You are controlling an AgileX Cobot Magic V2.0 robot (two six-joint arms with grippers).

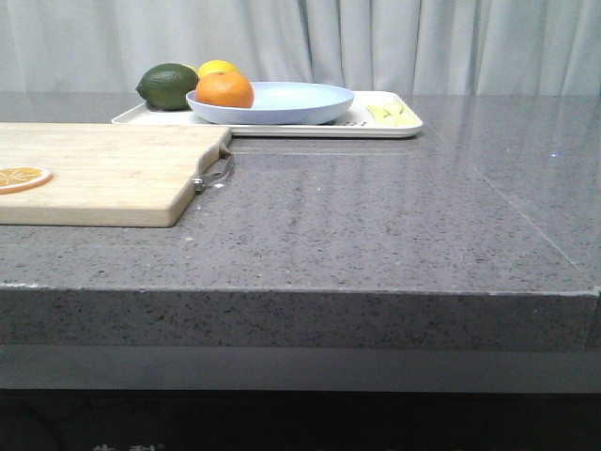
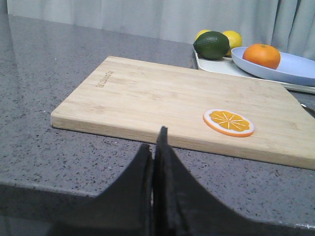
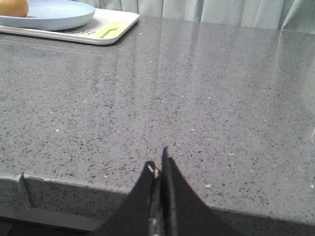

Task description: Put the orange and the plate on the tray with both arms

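Note:
The orange (image 1: pixel 224 90) lies in the pale blue plate (image 1: pixel 291 103), and the plate rests on the white tray (image 1: pixel 394 126) at the back of the counter. The left wrist view shows the orange (image 2: pixel 262 55), the plate (image 2: pixel 295 71) and the tray (image 2: pixel 216 65) too; the right wrist view shows the orange (image 3: pixel 13 7), the plate (image 3: pixel 54 14) and the tray (image 3: pixel 118 30). My left gripper (image 2: pixel 155 142) is shut and empty above the counter's front edge, short of the cutting board. My right gripper (image 3: pixel 159 164) is shut and empty above the front edge, far from the tray. Neither gripper shows in the front view.
A light wooden cutting board (image 1: pixel 103 174) with a thin orange slice (image 1: pixel 21 178) lies at the front left. A dark green fruit (image 1: pixel 167 85) and a yellow lemon (image 1: pixel 217 68) sit on the tray behind the plate. Pale yellow pieces (image 1: pixel 392 114) lie at the tray's right end.

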